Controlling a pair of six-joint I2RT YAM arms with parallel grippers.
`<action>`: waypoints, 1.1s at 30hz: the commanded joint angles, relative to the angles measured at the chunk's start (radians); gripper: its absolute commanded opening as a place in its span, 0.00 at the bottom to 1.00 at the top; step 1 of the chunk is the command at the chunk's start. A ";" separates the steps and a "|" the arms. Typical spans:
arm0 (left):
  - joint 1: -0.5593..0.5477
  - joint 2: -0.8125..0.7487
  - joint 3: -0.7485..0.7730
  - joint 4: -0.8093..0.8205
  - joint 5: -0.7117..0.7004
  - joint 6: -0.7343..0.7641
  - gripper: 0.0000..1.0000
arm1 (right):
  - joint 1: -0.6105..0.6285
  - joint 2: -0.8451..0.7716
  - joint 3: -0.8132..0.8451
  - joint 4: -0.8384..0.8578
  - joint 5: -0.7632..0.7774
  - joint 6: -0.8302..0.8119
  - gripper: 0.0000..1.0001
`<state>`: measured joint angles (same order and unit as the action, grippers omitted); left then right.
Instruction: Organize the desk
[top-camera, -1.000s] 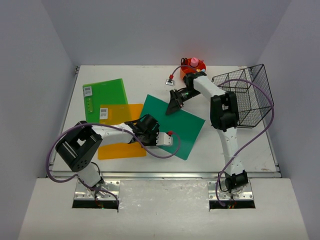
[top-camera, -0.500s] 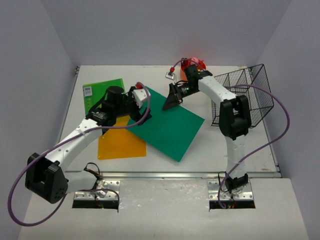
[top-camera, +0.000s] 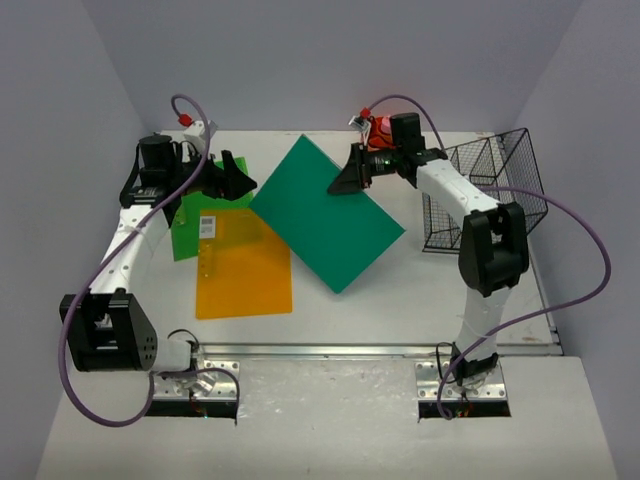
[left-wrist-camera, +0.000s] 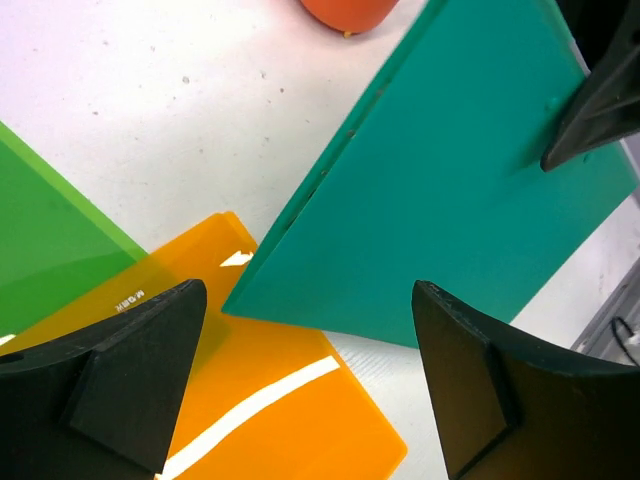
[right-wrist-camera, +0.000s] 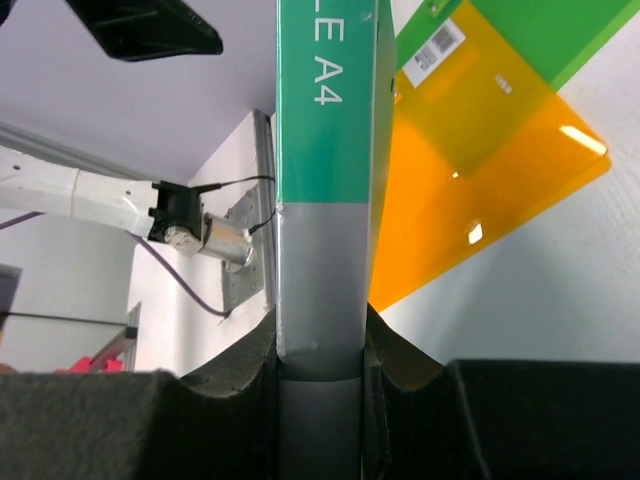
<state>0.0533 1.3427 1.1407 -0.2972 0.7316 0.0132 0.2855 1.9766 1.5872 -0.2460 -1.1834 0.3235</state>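
Landmark: teal A4 folder (top-camera: 325, 215), mid-desk, held up on a diagonal. Clamped at its far edge by R gripper (top-camera: 349, 179), fingers (right-wrist-camera: 245, 385) clenched tight on the grey spine. Seen edge-on in R wrist cam, "A4" print showing. Cannot tell whether folder's far end rests on the desk or is lifted off it.

Just beside folder's left corner: L gripper (top-camera: 233, 178), released, jaws spread wide, nothing betw. them, no contact w/ folder.

Under folder's left corner: orange sleeve (top-camera: 245, 275), see-through, flat, white barcode label near its far-left corner. Cannot tell if folder actually touches it.

Further left of folder, partly beneath the orange one: lt-green sleeve (top-camera: 188, 228), also see-through, flat.

Right of folder, apart from it: black wire basket (top-camera: 490, 185), alongside R arm.

Behind folder, just past R gripper: red-orange obj (top-camera: 379, 131), too hidden to ID.

Beneath folder and everything else: desk (top-camera: 430, 290), white, flat, w/ metal rail along front edge on the near side of folder, and pale lavender walls on the other three sides.
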 joint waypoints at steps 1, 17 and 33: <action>0.077 0.023 0.032 0.062 0.161 -0.123 0.82 | 0.000 -0.128 -0.053 0.273 0.006 0.082 0.00; 0.064 0.057 -0.226 0.766 0.349 -0.696 0.87 | -0.038 -0.176 -0.104 0.855 0.197 0.662 0.00; -0.028 0.177 -0.170 0.940 0.168 -0.853 0.90 | -0.012 -0.203 -0.013 0.872 0.200 0.732 0.00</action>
<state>0.0150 1.5213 0.9352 0.5726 0.9688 -0.8163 0.2752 1.8580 1.4903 0.5377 -0.9912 1.0213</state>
